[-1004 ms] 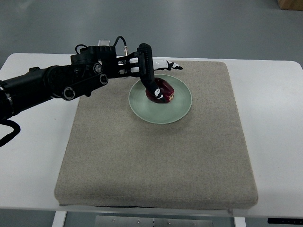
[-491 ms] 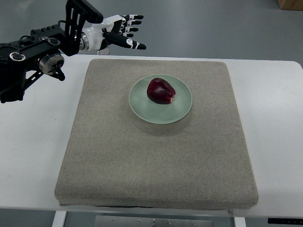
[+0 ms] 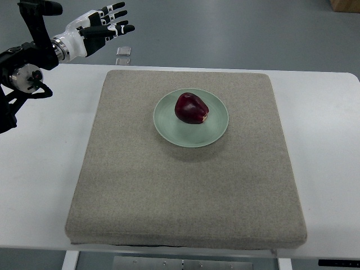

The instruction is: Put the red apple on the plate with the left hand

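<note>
A dark red apple (image 3: 191, 108) lies on the pale green plate (image 3: 216, 128), a little above the plate's middle. The plate rests on the upper half of a grey-brown mat (image 3: 185, 185). My left hand (image 3: 107, 23) is up at the top left, beyond the table's far edge and well away from the apple. Its white and black fingers (image 3: 119, 28) are spread and hold nothing. The right arm does not show.
The mat lies on a white table (image 3: 39, 169) with bare margins on the left and right. A small pale object (image 3: 124, 52) sits on the floor behind the table's far edge. A brown box corner (image 3: 346, 4) shows at the top right.
My left hand let go of the apple, which stays on the plate. The hand then rose and drew back to the upper left, past the table's far edge, fingers spread.
</note>
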`<state>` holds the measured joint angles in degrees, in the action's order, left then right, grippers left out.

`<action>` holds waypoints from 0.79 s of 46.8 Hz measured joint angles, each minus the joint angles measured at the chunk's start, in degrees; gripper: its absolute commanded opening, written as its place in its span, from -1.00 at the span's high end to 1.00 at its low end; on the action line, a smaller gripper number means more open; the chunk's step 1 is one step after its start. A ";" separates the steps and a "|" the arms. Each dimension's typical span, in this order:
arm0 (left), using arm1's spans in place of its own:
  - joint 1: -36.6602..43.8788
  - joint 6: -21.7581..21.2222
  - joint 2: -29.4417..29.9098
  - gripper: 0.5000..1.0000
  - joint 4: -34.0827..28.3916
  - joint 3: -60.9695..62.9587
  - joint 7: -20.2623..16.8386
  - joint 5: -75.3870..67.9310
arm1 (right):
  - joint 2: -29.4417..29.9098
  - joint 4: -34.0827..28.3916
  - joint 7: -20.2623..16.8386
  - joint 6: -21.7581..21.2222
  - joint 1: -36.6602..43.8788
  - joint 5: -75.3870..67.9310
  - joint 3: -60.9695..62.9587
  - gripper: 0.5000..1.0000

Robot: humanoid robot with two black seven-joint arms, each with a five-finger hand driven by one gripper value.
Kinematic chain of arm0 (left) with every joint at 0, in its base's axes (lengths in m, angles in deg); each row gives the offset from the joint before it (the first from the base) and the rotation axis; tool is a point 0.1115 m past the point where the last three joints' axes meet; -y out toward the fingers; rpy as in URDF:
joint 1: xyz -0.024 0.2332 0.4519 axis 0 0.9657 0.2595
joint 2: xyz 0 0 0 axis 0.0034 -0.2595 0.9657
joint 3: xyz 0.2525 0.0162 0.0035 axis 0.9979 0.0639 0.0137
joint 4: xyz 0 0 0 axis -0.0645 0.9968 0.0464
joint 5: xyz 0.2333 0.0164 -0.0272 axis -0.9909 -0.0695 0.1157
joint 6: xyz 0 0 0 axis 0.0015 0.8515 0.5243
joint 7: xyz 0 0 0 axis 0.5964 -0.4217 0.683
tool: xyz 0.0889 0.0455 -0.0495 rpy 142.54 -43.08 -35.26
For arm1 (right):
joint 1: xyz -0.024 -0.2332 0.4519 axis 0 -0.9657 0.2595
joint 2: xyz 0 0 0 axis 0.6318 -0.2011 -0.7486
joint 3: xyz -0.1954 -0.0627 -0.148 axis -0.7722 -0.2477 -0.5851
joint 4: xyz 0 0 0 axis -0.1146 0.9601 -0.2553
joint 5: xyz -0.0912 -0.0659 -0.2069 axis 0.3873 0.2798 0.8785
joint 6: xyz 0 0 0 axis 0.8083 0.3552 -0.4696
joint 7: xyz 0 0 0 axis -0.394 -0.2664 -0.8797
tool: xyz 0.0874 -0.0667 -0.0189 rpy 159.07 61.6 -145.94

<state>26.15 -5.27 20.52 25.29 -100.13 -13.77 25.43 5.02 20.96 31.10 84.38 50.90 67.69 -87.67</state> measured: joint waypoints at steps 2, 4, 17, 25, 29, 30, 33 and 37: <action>0.05 1.32 -0.01 -0.98 -0.47 0.00 0.19 1.78 | 0.00 0.00 0.00 0.00 0.01 0.00 0.00 -0.72; 0.10 2.09 -0.01 -0.98 -0.73 0.02 0.61 3.16 | 0.00 0.00 0.00 0.00 0.00 0.00 0.00 -0.73; 0.11 3.53 -0.09 -0.98 -0.78 0.03 2.37 5.67 | 0.00 0.00 0.00 0.00 0.01 0.00 0.00 -0.73; 0.11 3.64 -0.03 -0.98 -0.74 0.03 2.44 5.68 | 0.00 -0.01 0.00 0.02 0.01 0.00 0.00 -0.73; 0.17 3.66 -0.02 -0.98 -0.69 0.09 2.45 5.64 | 0.00 -0.01 0.00 -0.02 0.01 -0.07 0.00 -0.72; 0.19 3.70 -0.01 -0.98 -0.67 0.12 2.45 5.63 | 0.00 -0.01 0.00 -0.11 0.01 -0.10 0.00 -0.73; 0.20 3.71 -0.01 -0.98 -0.65 0.15 2.46 5.61 | 0.00 -0.01 0.00 -0.38 -0.02 -0.17 -0.03 -0.73; 0.20 3.87 0.00 -0.98 -0.65 0.23 2.46 5.61 | 0.00 -0.01 0.00 -0.41 -0.18 -0.18 -0.07 -0.73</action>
<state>26.35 -1.40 20.52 24.64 -99.89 -11.32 31.04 5.01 20.94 31.10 83.97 50.72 67.50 -87.74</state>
